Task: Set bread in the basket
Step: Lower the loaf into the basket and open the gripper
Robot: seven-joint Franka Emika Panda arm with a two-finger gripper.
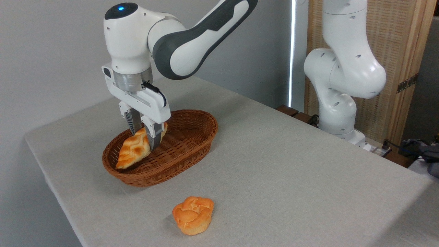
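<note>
Bread [134, 149] gripped between the fingers of the gripper [145, 136], tilted inside the basket [192, 144] with its lower tip near the left rim, basket set left of centre on the table [291, 171], bun [192, 214] lain apart in front, arm base seen at right.

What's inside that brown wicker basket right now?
The braided bread, tilted with its low end in the basket and pinched by the gripper. Otherwise bare weave shows. The near rim hides the floor under the loaf.
</note>
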